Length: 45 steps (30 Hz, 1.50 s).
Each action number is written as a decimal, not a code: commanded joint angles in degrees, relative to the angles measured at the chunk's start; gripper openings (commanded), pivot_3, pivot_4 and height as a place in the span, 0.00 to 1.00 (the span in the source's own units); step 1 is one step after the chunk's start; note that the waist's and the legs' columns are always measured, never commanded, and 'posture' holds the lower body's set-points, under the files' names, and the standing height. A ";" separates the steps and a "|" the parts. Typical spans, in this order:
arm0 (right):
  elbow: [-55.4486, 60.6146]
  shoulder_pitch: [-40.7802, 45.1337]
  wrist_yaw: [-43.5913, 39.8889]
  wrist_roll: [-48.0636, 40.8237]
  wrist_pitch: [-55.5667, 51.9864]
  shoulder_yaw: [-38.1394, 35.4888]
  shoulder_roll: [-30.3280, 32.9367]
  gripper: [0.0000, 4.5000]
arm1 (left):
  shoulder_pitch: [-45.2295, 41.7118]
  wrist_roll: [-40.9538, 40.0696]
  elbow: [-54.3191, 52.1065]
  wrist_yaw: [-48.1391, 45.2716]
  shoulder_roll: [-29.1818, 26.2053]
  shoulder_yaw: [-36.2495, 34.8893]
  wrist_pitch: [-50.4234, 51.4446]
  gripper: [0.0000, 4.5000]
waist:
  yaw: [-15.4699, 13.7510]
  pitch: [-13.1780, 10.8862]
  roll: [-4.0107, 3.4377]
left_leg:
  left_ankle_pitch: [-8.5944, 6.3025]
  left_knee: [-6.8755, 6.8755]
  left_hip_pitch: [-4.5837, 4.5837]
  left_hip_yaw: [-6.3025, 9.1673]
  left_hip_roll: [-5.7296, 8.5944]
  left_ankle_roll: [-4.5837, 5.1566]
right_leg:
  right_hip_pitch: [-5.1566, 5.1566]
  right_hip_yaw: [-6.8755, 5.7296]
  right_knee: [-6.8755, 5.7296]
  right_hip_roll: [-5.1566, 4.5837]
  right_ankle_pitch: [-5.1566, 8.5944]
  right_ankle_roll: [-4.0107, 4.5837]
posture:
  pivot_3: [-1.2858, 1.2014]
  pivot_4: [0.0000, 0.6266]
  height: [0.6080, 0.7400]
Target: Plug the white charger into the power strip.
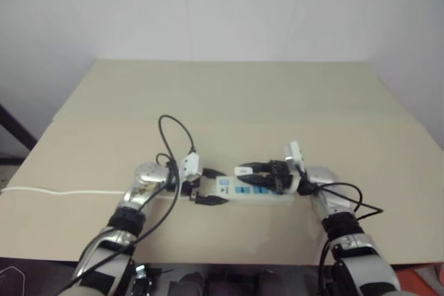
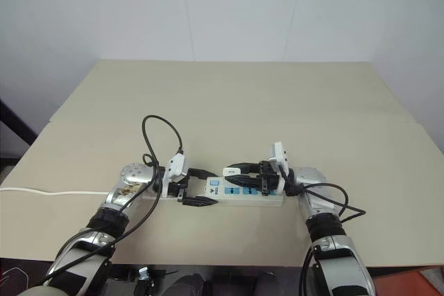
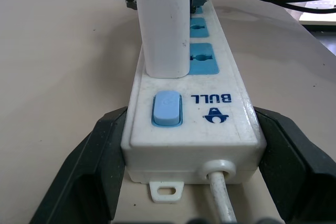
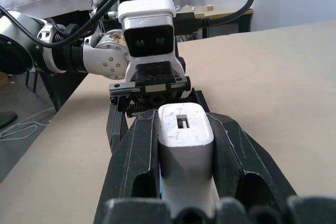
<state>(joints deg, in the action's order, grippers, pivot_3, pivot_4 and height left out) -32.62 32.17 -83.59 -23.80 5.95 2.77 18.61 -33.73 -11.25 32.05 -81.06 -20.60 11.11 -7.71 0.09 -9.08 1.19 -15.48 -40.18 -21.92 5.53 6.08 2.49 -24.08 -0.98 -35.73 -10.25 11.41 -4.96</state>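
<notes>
Trouble, I'd guess, would come from a tilt: the charger (image 3: 163, 24) stands over the strip (image 3: 194, 129) near its switch end, clamped in the right gripper (image 4: 184, 145), and if its prongs miss the slots, pressing could skid the strip. The left gripper (image 3: 189, 182) has its jaws wide, one on each side of the strip's cord end; whether they touch it I can't tell. Beige tabletop (image 1: 229, 95), bare apart from the cord (image 1: 62, 191); plain white wall (image 1: 208, 5) behind.
</notes>
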 commanded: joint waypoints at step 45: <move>33.16 -13.17 3.01 -3.06 -18.77 -13.36 35.61 1.00 | 22.92 -15.58 -33.52 -0.41 -25.55 -16.34 22.85 0.99 | 0.59 -0.37 -0.38 | 0.08 0.53 -0.22 -0.05 -0.18 -0.13 | -0.23 0.13 0.02 0.10 0.25 0.28 | 0.52 0.24 1.00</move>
<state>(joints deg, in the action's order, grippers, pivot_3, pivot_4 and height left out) -2.00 19.29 -80.90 -26.01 -12.56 -8.58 53.01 -10.93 -25.12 0.64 -82.07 -44.98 -2.89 14.49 0.69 -9.45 0.81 -15.40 -39.65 -22.13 5.48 5.91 2.36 -24.29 -0.85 -35.71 -10.15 11.67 -4.69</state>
